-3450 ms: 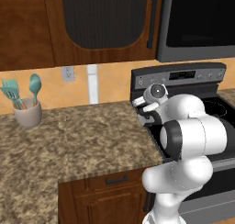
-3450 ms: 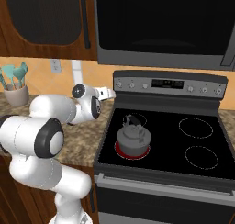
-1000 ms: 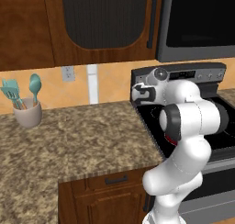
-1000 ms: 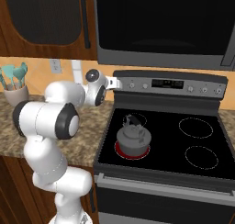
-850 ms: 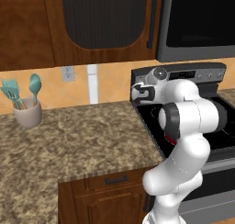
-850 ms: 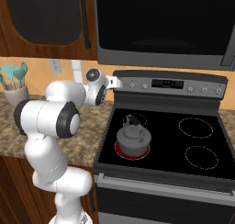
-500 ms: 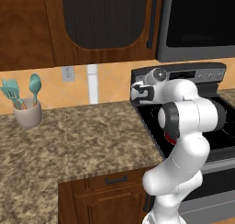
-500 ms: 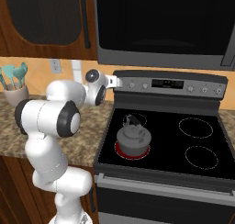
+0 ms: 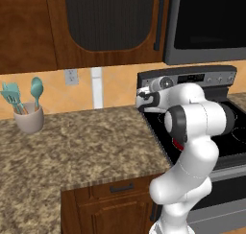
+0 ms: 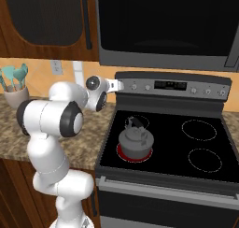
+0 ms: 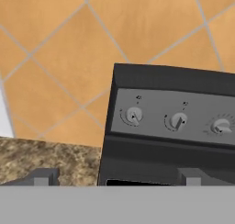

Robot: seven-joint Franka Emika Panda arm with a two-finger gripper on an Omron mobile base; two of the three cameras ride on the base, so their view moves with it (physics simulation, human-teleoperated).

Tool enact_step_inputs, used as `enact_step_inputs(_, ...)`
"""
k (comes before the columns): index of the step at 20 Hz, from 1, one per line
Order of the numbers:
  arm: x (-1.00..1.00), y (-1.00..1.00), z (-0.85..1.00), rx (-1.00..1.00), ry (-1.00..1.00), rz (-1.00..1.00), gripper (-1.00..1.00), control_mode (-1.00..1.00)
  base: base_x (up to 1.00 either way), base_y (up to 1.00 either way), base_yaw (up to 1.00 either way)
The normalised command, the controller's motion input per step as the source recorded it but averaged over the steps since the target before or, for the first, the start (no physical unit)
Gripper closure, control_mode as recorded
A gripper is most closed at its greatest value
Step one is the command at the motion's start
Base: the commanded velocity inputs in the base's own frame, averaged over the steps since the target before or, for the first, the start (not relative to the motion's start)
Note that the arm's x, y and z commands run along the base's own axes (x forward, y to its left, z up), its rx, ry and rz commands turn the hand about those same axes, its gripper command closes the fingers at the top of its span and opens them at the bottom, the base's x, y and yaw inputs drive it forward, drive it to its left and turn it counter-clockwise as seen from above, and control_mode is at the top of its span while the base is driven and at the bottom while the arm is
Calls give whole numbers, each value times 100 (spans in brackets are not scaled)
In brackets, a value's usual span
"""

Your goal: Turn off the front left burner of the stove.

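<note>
The stove (image 10: 168, 143) has a black glass top and a raised back panel with knobs. Its front left burner (image 10: 122, 153) glows red under a grey kettle (image 10: 135, 137). My gripper (image 10: 119, 85) hovers at the left end of the back panel, level with the knobs, open and holding nothing. In the hand view the gripper (image 11: 117, 178) has its fingertips (image 11: 43, 177) wide apart, below the leftmost knob (image 11: 133, 115) and the second knob (image 11: 178, 121). It touches neither knob. From the left base view the gripper (image 9: 142, 95) sits beside the panel (image 9: 192, 78).
A granite counter (image 9: 86, 142) runs left of the stove, with a crock of teal utensils (image 9: 28, 114) at the back. A black microwave (image 10: 168, 26) hangs over the cooktop. Behind the counter are an orange tiled wall and an outlet (image 9: 71, 76).
Since the earliest frames the hand has risen from the cooktop's left edge up to the back panel. Over the last second it has barely shifted, and the jaws stay open.
</note>
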Motion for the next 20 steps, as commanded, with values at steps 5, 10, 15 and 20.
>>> enact_step_inputs(5, 7, -6, 0, 0, 0, 0, -100, -100, 0, 0, 0)
enact_step_inputs(10, 7, -4, 0, 0, 0, 0, -100, -100, 0, 0, 0)
enact_step_inputs(15, 17, 0, 0, 0, 0, 0, -100, -100, 0, 0, 0)
enact_step_inputs(20, 17, -4, 0, 0, 0, 0, -100, -100, 0, 0, 0)
